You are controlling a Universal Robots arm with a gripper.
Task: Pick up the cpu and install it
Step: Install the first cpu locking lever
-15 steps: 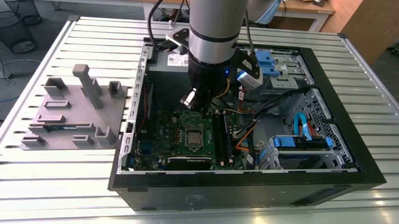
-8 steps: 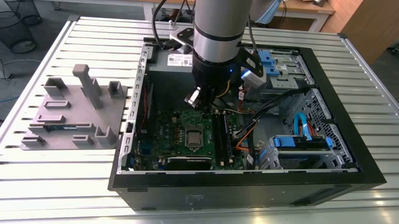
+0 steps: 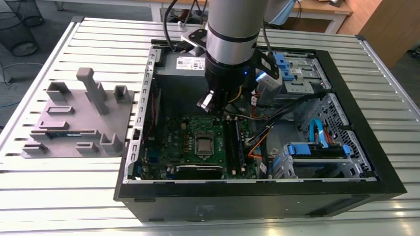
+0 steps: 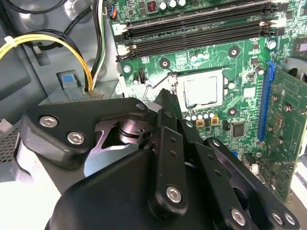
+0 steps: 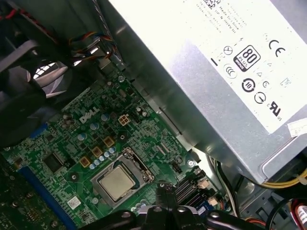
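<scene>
Inside the open computer case (image 3: 341, 123), in the exterior view, the cpu (image 3: 204, 144) lies flat in its socket frame (image 3: 204, 144) on the green motherboard (image 3: 174, 137), its silver top facing up. It is square, so no long axis can be told; its edges run in line with the board's edges. The arm (image 3: 231, 29) reaches down into the case and the gripper (image 3: 215, 105) hangs above the board, apart from the chip, nearer the power supply (image 3: 190, 63). The arm hides part of the power supply and of the cables behind it. A grey fixture tray (image 3: 78, 123) stands on the slatted table (image 3: 98, 34), on the exterior view's left of the case, with a green memory stick (image 3: 66, 133) in one of its slots.

In the second wrist view, the cpu (image 4: 200, 90) sits seated in the frame, with the memory slots (image 4: 201, 26) beyond it. The gripper's black fingers (image 4: 169, 103) come together to a closed tip with nothing between them, and the gripper body covers the near part of the board.

In the first wrist view, the cpu (image 5: 118, 183) rests in the socket beside the power supply (image 5: 216, 72); the gripper is cut off at the picture's edge.
</scene>
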